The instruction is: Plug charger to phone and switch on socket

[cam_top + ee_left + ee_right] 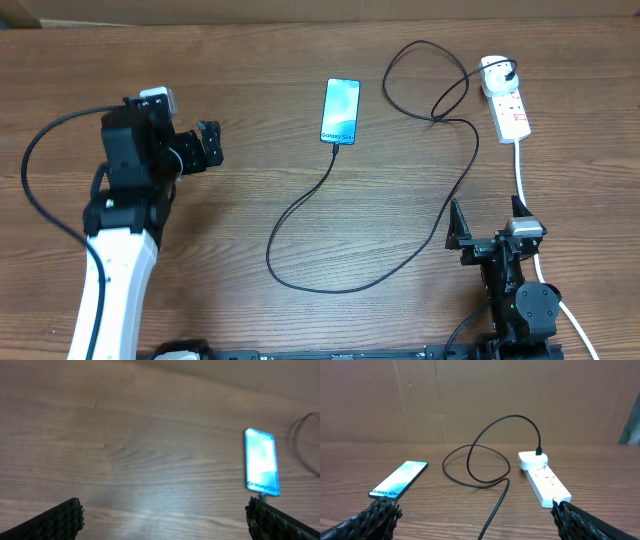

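The phone [340,110] lies flat at the table's middle back with its screen lit, and also shows as the phone [261,462] and the phone [400,479]. The charger's black cable [300,282] meets the phone's lower edge, loops across the table and rises to a white adapter [495,68] in the socket [510,112]. Whether the tip is seated I cannot tell. My left gripper [210,145] is open, left of the phone. My right gripper [487,222] is open, in front of the socket [547,482]. Both hold nothing.
The socket's thick white cord [521,175] runs toward the front edge beside the right arm. The cable's loop [490,450] lies between phone and socket. A brown cardboard wall [480,395] stands behind the table.
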